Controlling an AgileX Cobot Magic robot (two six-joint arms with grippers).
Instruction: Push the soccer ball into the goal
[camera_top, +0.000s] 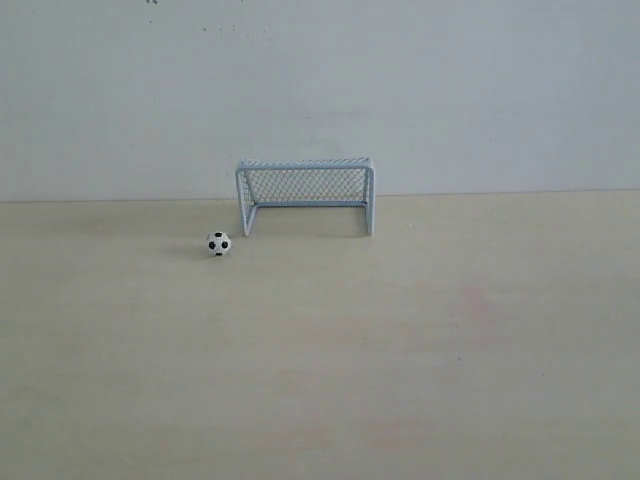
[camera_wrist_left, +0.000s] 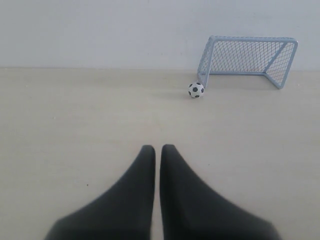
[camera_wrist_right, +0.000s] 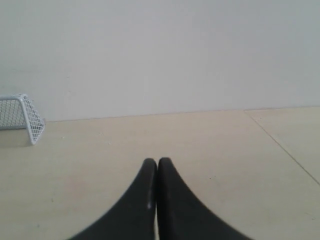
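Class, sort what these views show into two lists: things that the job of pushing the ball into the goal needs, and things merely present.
Belongs to the job:
soccer ball, outside the goal near one post
goal
left gripper, shut
right gripper, shut

Merely there:
table
wall

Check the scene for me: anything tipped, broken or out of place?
Nothing stands out. The goal stands upright with its net whole, the ball rests on the table just outside one front post, and the left gripper and right gripper are shut, well short of both.
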